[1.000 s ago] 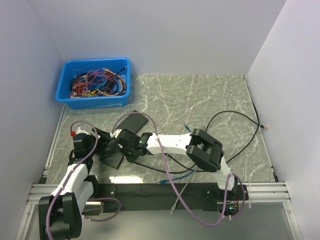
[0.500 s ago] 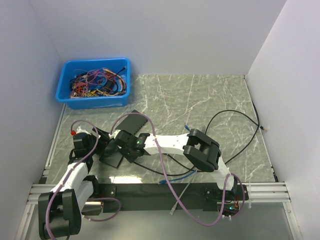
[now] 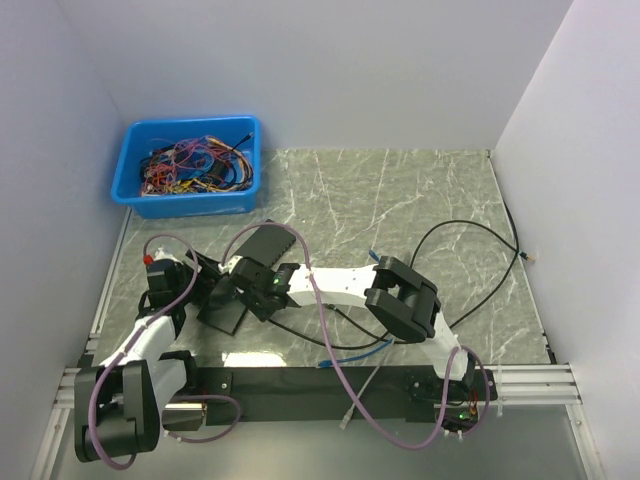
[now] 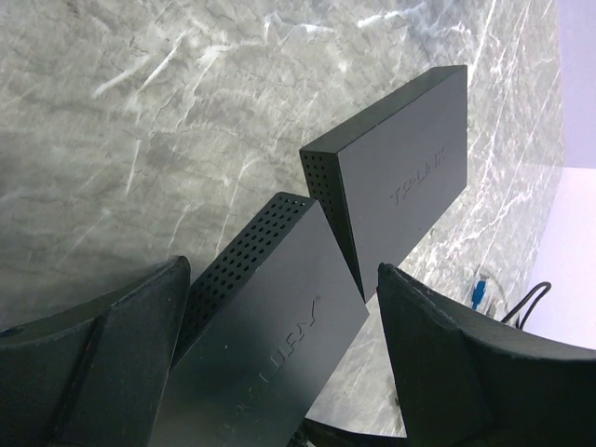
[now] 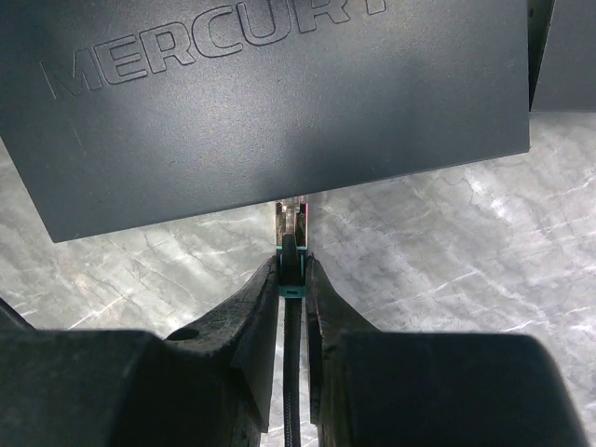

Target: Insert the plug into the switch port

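The plug [image 5: 291, 222] sits pinched in my right gripper [image 5: 292, 264], both fingers closed tight on it just behind its clear tip, its dark cable [image 5: 291, 372] trailing back between them. The tip touches the near edge of the switch [image 5: 279, 102], though I cannot tell whether it is in a port. My right arm lies low and stretched far to the left across the table [image 3: 420, 200], elbow bent near the middle, wrist level, and the gripper [image 3: 247, 286] is hard up against the switch [image 3: 226, 308]. My left arm is folded short and upright at the left edge, and my left gripper [image 4: 279, 349] has its fingers spread on either side of the switch [image 4: 270, 326]; I cannot tell whether they press on it. Past it, touching its far corner, lies a second switch [image 4: 400, 177], flat on the table. Beyond that, at the far left corner, stands the bin [image 3: 135, 160] of wires. Since a second ago my right elbow and wrist have eased a little left toward the switch, and my left wrist has edged slightly farther away from its base.
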